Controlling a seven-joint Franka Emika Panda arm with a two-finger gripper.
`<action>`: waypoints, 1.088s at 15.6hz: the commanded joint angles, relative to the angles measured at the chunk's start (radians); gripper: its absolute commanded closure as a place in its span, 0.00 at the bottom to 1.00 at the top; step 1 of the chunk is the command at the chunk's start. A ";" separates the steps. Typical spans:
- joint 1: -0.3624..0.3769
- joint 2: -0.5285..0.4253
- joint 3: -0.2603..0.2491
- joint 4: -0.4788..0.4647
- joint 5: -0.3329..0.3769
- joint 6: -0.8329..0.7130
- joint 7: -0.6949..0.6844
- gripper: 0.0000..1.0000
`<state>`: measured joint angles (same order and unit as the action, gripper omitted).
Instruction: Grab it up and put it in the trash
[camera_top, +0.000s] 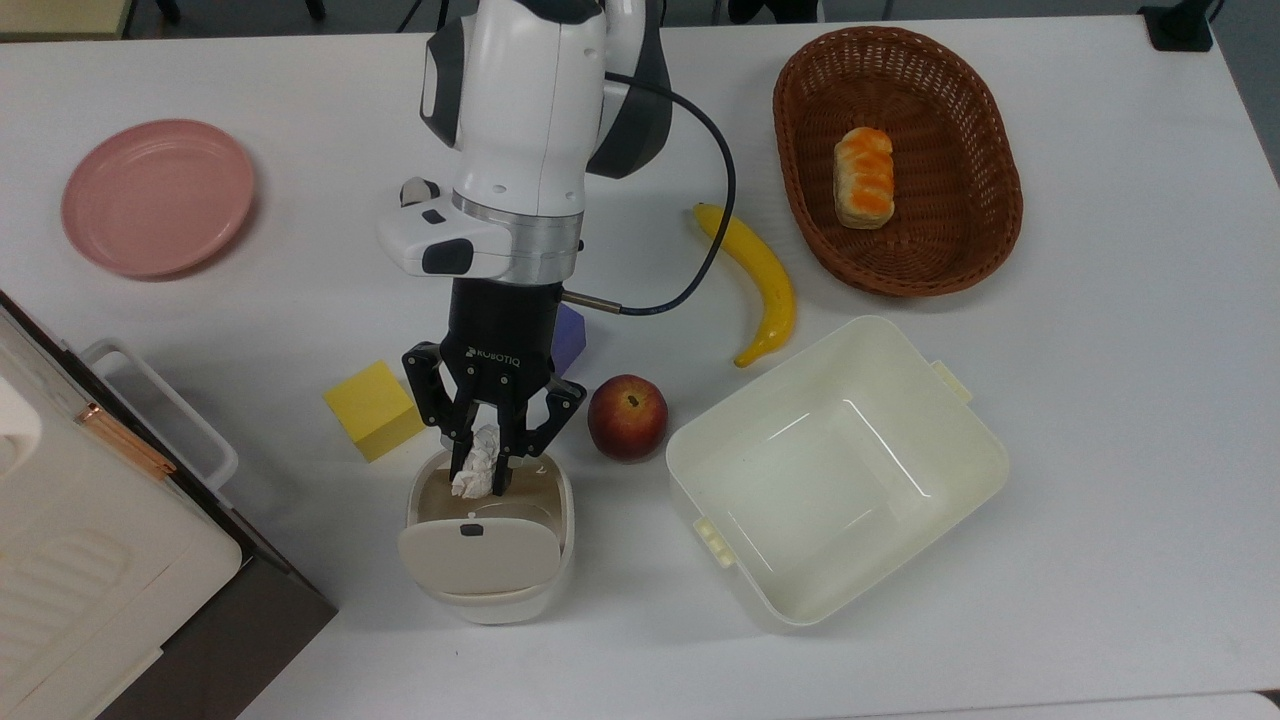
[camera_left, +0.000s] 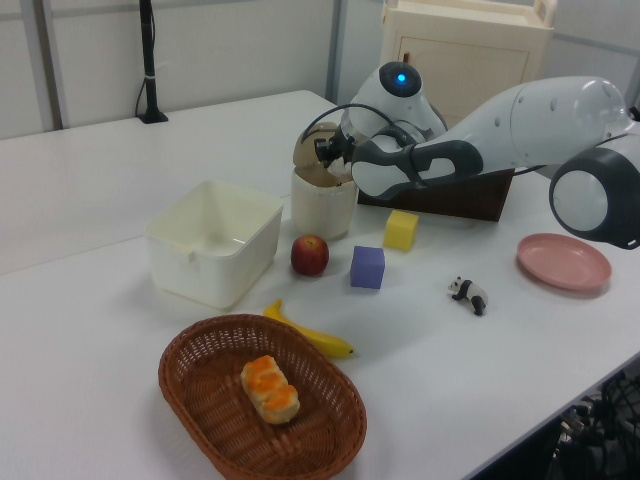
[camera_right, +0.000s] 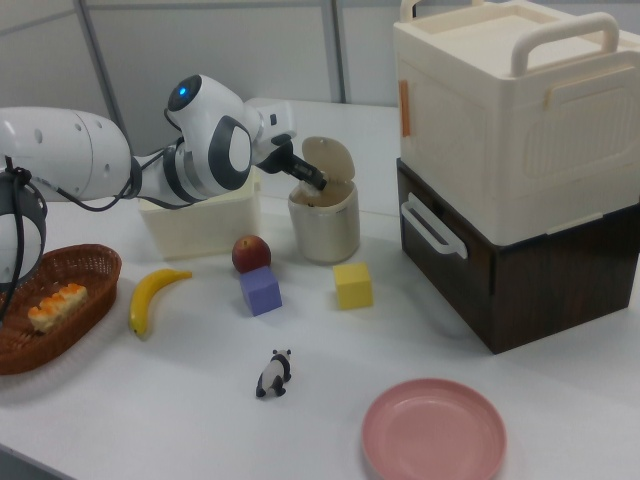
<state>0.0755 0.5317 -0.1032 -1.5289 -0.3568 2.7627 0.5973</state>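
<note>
A crumpled off-white paper ball (camera_top: 477, 468) is between the fingers of my gripper (camera_top: 481, 482), which is opening. The ball hangs just over the open mouth of the small cream trash bin (camera_top: 545, 585), whose swing flap lid (camera_top: 478, 558) is tipped open toward the top view's bottom. In the left view my gripper (camera_left: 322, 150) sits over the bin (camera_left: 324, 205). The right view has the gripper (camera_right: 318, 182) reaching down to the rim of the bin (camera_right: 324, 230).
Around the bin stand a yellow cube (camera_top: 373, 410), a purple cube (camera_top: 567, 336) and an apple (camera_top: 627, 417). A large cream tub (camera_top: 835, 470), a banana (camera_top: 762, 280), a wicker basket (camera_top: 897, 160) with bread, a pink plate (camera_top: 157, 196) and a panda figurine (camera_right: 272, 373) also share the table.
</note>
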 joint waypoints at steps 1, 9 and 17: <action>0.006 0.007 -0.006 0.010 -0.022 0.020 0.009 0.00; 0.004 -0.039 -0.006 -0.023 -0.021 0.009 0.007 0.00; 0.015 -0.298 0.043 -0.132 -0.002 -0.450 -0.043 0.00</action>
<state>0.0812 0.3620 -0.0947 -1.5825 -0.3576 2.5096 0.5885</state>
